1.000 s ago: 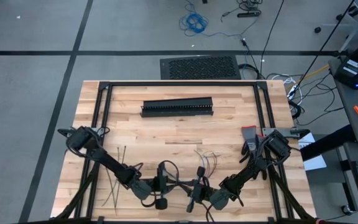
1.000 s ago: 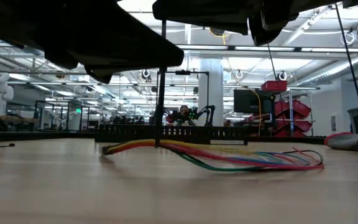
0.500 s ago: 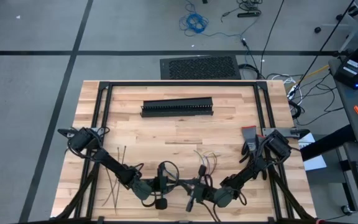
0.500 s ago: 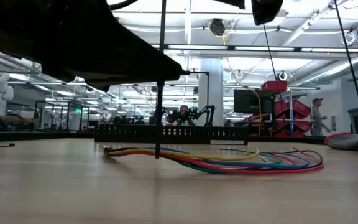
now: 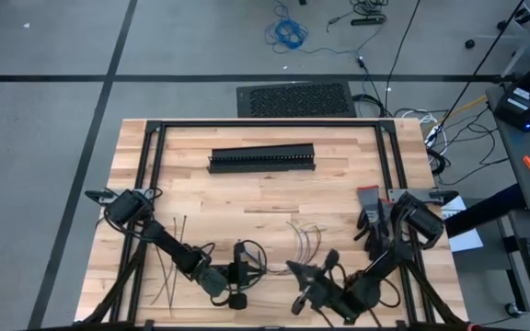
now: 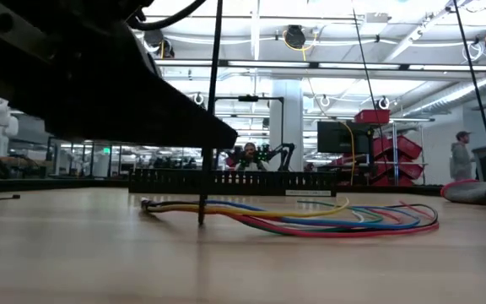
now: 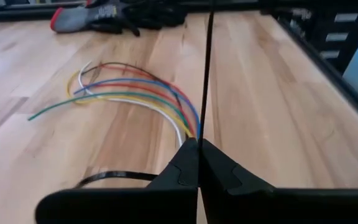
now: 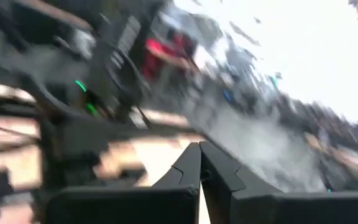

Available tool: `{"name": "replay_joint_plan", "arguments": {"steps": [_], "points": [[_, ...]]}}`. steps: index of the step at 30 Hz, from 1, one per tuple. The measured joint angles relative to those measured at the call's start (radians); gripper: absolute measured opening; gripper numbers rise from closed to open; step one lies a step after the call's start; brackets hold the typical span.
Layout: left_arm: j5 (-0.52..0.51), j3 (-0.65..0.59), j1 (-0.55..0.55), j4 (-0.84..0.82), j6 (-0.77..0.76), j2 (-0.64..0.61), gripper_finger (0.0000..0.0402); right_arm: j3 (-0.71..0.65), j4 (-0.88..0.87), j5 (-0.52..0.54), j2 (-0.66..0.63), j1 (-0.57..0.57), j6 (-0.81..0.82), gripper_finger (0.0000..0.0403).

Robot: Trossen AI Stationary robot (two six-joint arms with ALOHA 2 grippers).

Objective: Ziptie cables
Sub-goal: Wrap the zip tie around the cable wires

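Note:
The cables [image 5: 304, 237] are thin coloured wires lying fanned out on the wooden table, and they also show in the left wrist view [image 7: 135, 99] and the low view [image 6: 310, 221]. My left gripper [image 5: 252, 273] sits left of them, shut on one thin dark ziptie [image 7: 207, 68], which stands almost upright [image 6: 212, 101]. My right gripper [image 5: 300, 292] hovers shut near the front edge with nothing seen between its fingers [image 8: 199, 149]. Several loose zipties [image 5: 168, 265] lie flat at the near left. My left gripper pinches the ziptie between its two fingertips [image 7: 190, 149], somewhere along its length. The fingers come almost level from the table's left and lie across the strip. The strip runs up out of view, and its lower end [image 6: 201, 219] reaches down to the table by the cables' bunched end.
A long black slotted duct [image 5: 262, 158] lies across the far middle of the table. A grey and red glove-like thing [image 5: 368, 207] lies by the right frame rail. A black frame [image 5: 155, 129] borders the tabletop. People move in the room beyond.
My right gripper has risen and swung away from the left gripper toward the table's near right, rolling its wrist, and has stayed shut. The cables' bunched end still lies on the table. The upright ziptie has leaned a little.

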Motion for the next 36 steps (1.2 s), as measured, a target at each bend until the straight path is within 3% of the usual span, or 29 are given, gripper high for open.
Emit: {"name": "replay_joint_plan", "arguments": {"steps": [2, 4, 7, 11, 16, 19, 22, 29, 36], "points": [[-0.001, 0.0, -0.001, -0.003, 0.003, 0.0, 0.0004, -0.006, -0.019, 0.061, -0.003, 0.02, 0.04, 0.0001], [-0.001, 0.0, -0.001, -0.004, 0.004, 0.0, 0.0004, -0.019, -0.073, 0.056, 0.002, 0.04, 0.134, 0.0], [-0.002, 0.001, -0.001, -0.002, 0.025, 0.0, 0.0004, -0.034, -0.18, -0.045, 0.004, 0.07, 0.329, 0.0014], [-0.003, 0.001, 0.001, -0.002, 0.029, 0.0, 0.0004, -0.056, -0.356, -0.114, 0.004, 0.06, 0.64, 0.0068], [-0.003, 0.002, 0.002, -0.005, 0.03, -0.001, 0.0004, -0.067, -0.655, -0.329, 0.004, -0.012, 1.003, 0.0142], [-0.004, 0.002, 0.005, -0.005, 0.029, -0.001, 0.0004, -0.068, -0.735, -0.5, 0.005, -0.071, 1.147, 0.0155], [-0.004, 0.002, 0.007, -0.005, 0.001, -0.002, 0.0004, -0.068, -0.741, -0.578, 0.005, -0.124, 1.185, 0.0142], [0.002, 0.002, 0.004, -0.001, -0.023, -0.002, 0.0004, -0.068, -0.787, -0.581, 0.005, -0.178, 1.189, 0.0097], [0.009, 0.003, 0.0, -0.001, -0.029, -0.003, 0.0004, -0.068, -0.788, -0.537, 0.006, -0.14, 1.175, 0.0088]]}}
